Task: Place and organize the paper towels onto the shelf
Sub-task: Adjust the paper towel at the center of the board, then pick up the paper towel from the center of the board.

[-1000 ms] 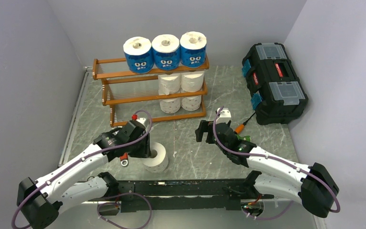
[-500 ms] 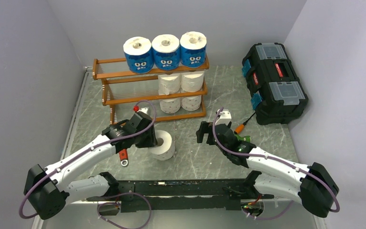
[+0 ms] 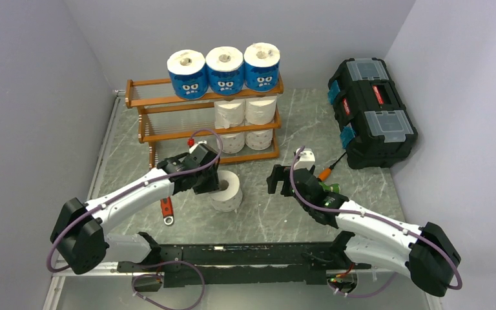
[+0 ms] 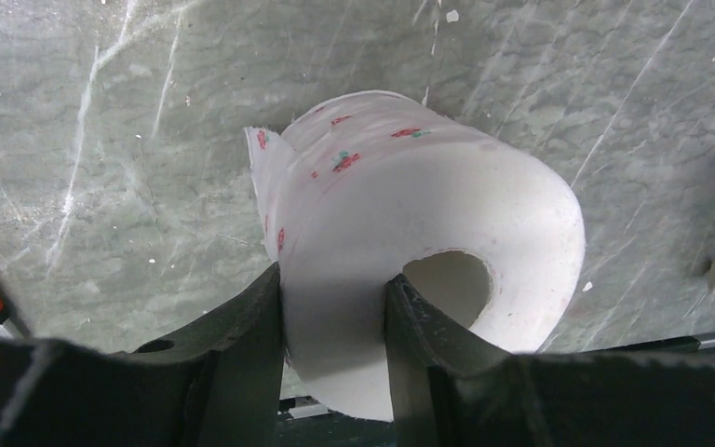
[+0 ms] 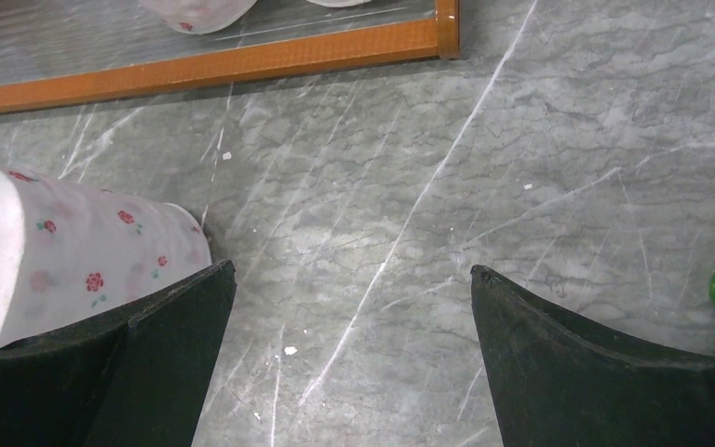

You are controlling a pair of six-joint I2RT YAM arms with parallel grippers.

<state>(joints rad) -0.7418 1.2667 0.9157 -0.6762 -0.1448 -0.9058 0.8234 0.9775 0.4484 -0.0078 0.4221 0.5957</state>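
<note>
Left gripper (image 3: 210, 181) is pinching the wall of 1 flower-printed paper towel roll (image 3: 229, 190), 1 finger inside its core, holding it just in front of the shelf (image 3: 168, 134), where 7 rolls (image 3: 225, 70) are sitting. Right gripper (image 3: 276, 179) is hovering nearby, jaws spread wide and empty.

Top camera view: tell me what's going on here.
The left claw grips a flower-printed paper roll, one finger inside its core, in front of the shelf. The right claw hangs open, empty. Seven rolls already sit at the shelf's right end, three blue-wrapped rolls on top.
</note>
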